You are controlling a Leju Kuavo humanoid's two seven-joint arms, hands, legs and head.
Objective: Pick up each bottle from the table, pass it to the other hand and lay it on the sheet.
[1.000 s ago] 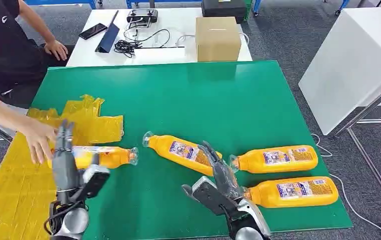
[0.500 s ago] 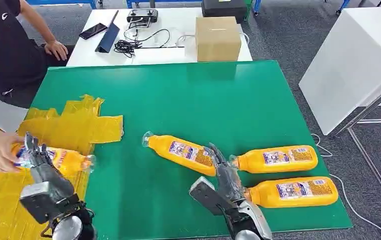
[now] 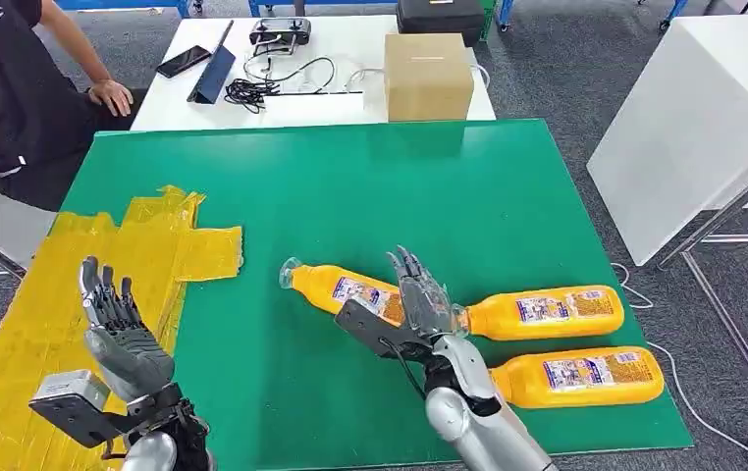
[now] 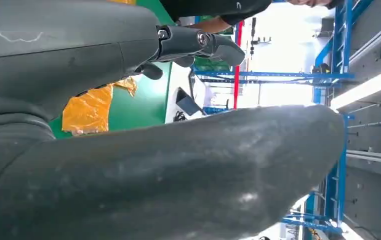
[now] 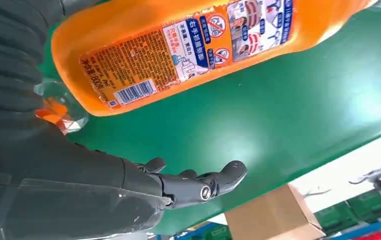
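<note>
Now we see our left hand [image 3: 120,329] raised over the yellow sheet [image 3: 51,324] at the green table's [image 3: 370,186] left side, its fingers spread and holding nothing. Our right hand [image 3: 411,299] hangs with fingers apart and nothing held just over the base end of the nearest bottle [image 3: 346,291], which lies on its side on the table with its neck pointing toward the sheet. Two more bottles lie on their sides to the right, one [image 3: 545,311] behind the other [image 3: 581,376], both off the sheet.

Left hand [image 3: 120,334] raised, fingers [image 3: 105,294] spread, holding nothing; right hand [image 3: 414,299] reaches forward, fingers apart.
</note>
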